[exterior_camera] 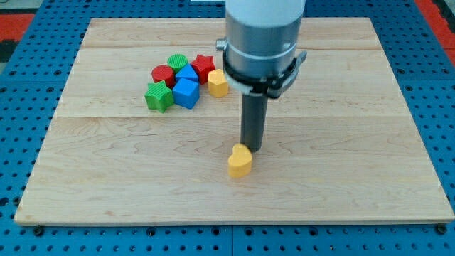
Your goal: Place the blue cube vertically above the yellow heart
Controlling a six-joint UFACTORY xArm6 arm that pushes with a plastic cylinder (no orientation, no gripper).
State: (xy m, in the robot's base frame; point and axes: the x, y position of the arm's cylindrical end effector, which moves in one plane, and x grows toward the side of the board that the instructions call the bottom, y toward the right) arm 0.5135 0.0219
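The blue cube (186,92) sits in a cluster of blocks at the board's upper left. The yellow heart (239,161) lies alone near the board's middle, lower down. My tip (252,148) rests just above and to the right of the yellow heart, touching or almost touching it. The blue cube is well up and to the left of my tip.
The cluster also holds a green star-like block (159,96), a red cylinder (163,74), a green cylinder (177,62), a red star (203,67), another blue block (187,73) and a yellow block (217,83). The wooden board (355,142) lies on a blue pegboard.
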